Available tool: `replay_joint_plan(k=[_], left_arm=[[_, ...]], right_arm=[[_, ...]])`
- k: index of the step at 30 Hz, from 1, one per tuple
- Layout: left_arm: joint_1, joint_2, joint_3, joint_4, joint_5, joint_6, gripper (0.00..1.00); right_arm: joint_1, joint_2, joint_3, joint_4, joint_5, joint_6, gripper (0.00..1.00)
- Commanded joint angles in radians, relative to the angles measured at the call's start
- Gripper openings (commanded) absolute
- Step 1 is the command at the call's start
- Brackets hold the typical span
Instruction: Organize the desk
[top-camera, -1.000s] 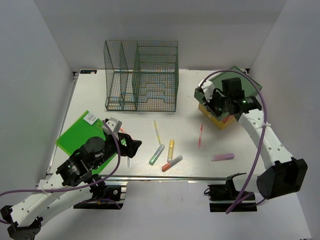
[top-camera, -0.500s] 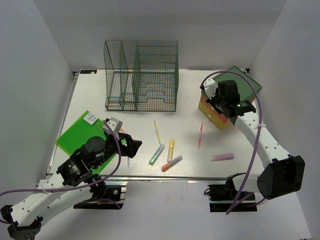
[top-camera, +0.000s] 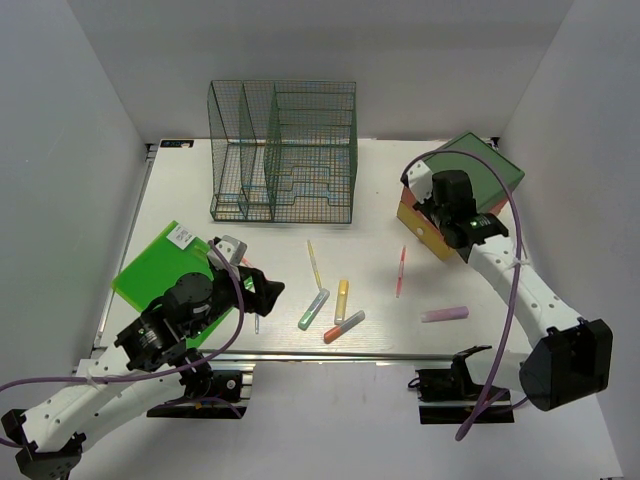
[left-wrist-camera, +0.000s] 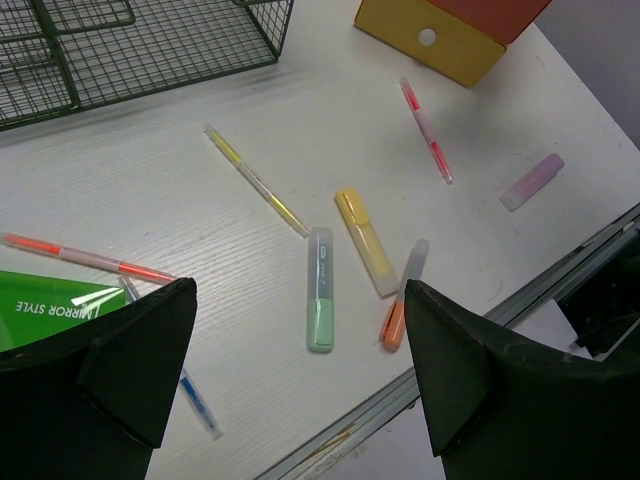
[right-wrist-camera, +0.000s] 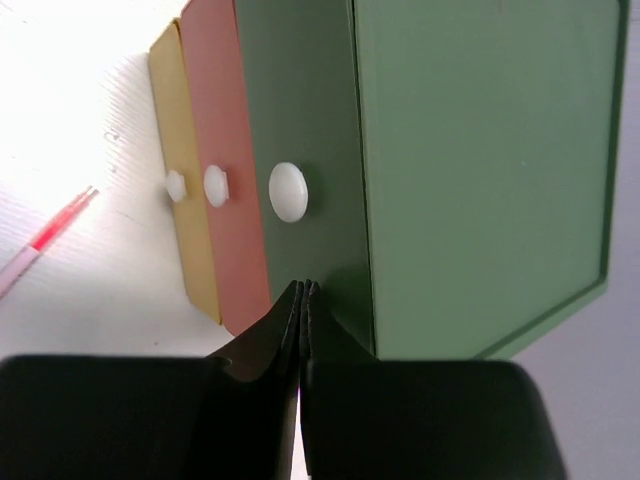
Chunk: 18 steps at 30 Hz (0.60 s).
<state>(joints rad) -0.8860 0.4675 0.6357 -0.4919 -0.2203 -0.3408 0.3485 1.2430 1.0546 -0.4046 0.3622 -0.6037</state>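
Observation:
The white desk (top-camera: 190, 195) holds scattered pens and highlighters. In the left wrist view I see a yellow pen (left-wrist-camera: 256, 181), a green highlighter (left-wrist-camera: 320, 290), a yellow highlighter (left-wrist-camera: 364, 241), an orange highlighter (left-wrist-camera: 402, 310), a red pen (left-wrist-camera: 426, 130) and a purple highlighter (left-wrist-camera: 531, 182). My left gripper (top-camera: 262, 290) is open and empty, hovering above the desk by the green highlighter (top-camera: 313, 309). My right gripper (top-camera: 432, 207) is shut with nothing between the fingers. Its tips (right-wrist-camera: 303, 287) sit at the front of the green drawer, just below the white knob (right-wrist-camera: 288, 190).
A green wire-mesh rack (top-camera: 285, 150) stands at the back. A green-topped drawer box (top-camera: 480, 172) with green, red and yellow drawers sits at the right. A green notebook (top-camera: 160, 265) lies at the left, with an orange-red pen (left-wrist-camera: 85, 258) and a blue pen (left-wrist-camera: 195, 395) beside it.
My right gripper has pushed the open green drawer shut. The left arm has not moved.

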Motion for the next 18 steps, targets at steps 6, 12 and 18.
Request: replay_joint_plan(k=[6,12,18], left_arm=[[-0.004,0.016,-0.004,0.019,0.021,0.008,0.95],[0.005,0.039,-0.033,0.124,0.134,0.011,0.93],[-0.014,0.288,-0.028,0.403,0.262,-0.047,0.51]], right_arm=[[0.010,-0.114,0.060,-0.133,-0.280,0.047,0.00],[0.006,-0.255,0.099,-0.133,-0.686,0.143,0.89],[-0.032,-0.281,-0.063,0.105,-0.602,0.343,0.32]])
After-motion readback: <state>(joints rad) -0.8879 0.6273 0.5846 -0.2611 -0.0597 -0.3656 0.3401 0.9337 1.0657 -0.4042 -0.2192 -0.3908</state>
